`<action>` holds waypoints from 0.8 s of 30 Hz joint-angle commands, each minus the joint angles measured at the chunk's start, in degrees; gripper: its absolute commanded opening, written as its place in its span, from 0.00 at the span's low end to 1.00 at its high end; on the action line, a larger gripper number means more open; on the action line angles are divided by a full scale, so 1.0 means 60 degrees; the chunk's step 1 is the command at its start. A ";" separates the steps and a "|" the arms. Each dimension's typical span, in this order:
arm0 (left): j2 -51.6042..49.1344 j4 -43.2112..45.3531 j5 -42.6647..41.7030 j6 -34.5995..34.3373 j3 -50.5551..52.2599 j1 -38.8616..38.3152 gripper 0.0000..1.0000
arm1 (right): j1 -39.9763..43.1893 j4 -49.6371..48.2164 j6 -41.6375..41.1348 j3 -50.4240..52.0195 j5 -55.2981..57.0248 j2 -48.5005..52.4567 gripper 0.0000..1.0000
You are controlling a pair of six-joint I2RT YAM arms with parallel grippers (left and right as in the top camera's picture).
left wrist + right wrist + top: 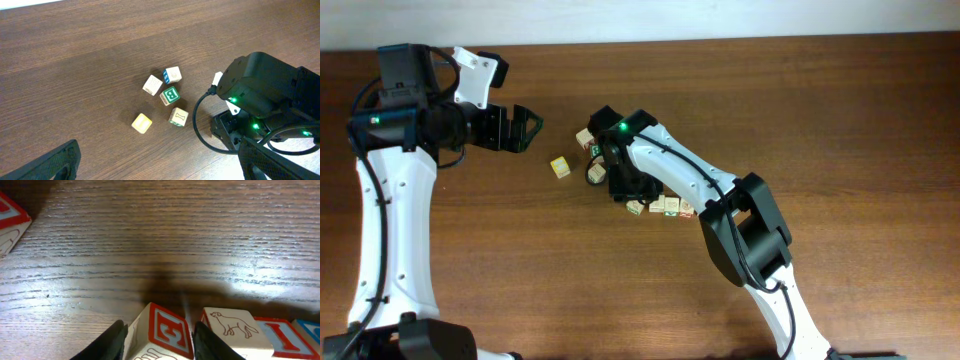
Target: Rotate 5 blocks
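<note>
Right tool (159, 332) straddling a lettered block, left tool (523, 128) spread wide.
Nearest me, the right tool has a finger on each side of the red-E block (167, 330), just beside the dog-picture block (230, 327) on the wooden surface (820, 100). I cannot tell whether it pinches. Further off sits the yellow cube (560, 167), then the left tool, holding nothing.

Dark wooden tabletop (800, 90) strewn with small alphabet cubes.
A yellow-faced cube (142, 123) lies apart from a loose cluster: a green "B" cube (170, 95), a pale cube (152, 85), a blue-sided cube (173, 75) and a light green-faced block (178, 116). Another row (partly hidden overhead) includes a red "E" block (162, 337), a dog-picture block (232, 325) and, seemingly, a red "I" block (277, 336).
</note>
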State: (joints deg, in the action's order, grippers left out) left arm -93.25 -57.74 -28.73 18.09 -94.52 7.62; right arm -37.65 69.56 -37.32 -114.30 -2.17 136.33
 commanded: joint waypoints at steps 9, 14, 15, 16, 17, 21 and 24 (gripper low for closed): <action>-0.0011 -0.0007 -0.0138 0.0142 -0.0219 0.0007 0.99 | 0.0193 0.1730 0.0350 -0.1009 0.1461 -0.3213 0.38; -0.0011 -0.0007 -0.0142 0.0142 -0.0219 0.0007 0.99 | 0.0051 0.1282 0.1322 0.0007 -0.0117 -0.3100 0.26; -0.0011 -0.0007 -0.0138 0.0142 -0.0219 0.0007 0.99 | -0.0211 0.0721 0.1049 0.0605 -0.0211 -0.2998 0.15; -0.0011 -0.0007 -0.0138 0.0142 -0.0219 0.0007 0.99 | -0.0372 0.0335 0.0729 0.1060 -0.0215 -0.2976 0.10; -0.0011 -0.0007 -0.0138 0.0142 -0.0219 0.0007 0.99 | -0.0499 -0.0087 0.0506 0.1559 -0.0215 -0.2976 0.06; -0.0011 -0.0007 -0.0138 0.0142 -0.0219 0.0007 0.99 | -0.0816 -0.1767 0.0200 0.3235 -0.0914 -0.2976 0.04; -0.0011 -0.0007 -0.0138 0.0142 -0.0219 0.0007 0.99 | -0.1078 -0.2849 -0.0153 0.4342 -0.1151 -0.2976 0.04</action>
State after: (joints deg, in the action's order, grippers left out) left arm -93.25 -57.74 -28.75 18.09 -94.52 7.62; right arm -42.65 54.41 -36.14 -91.96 -6.83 118.98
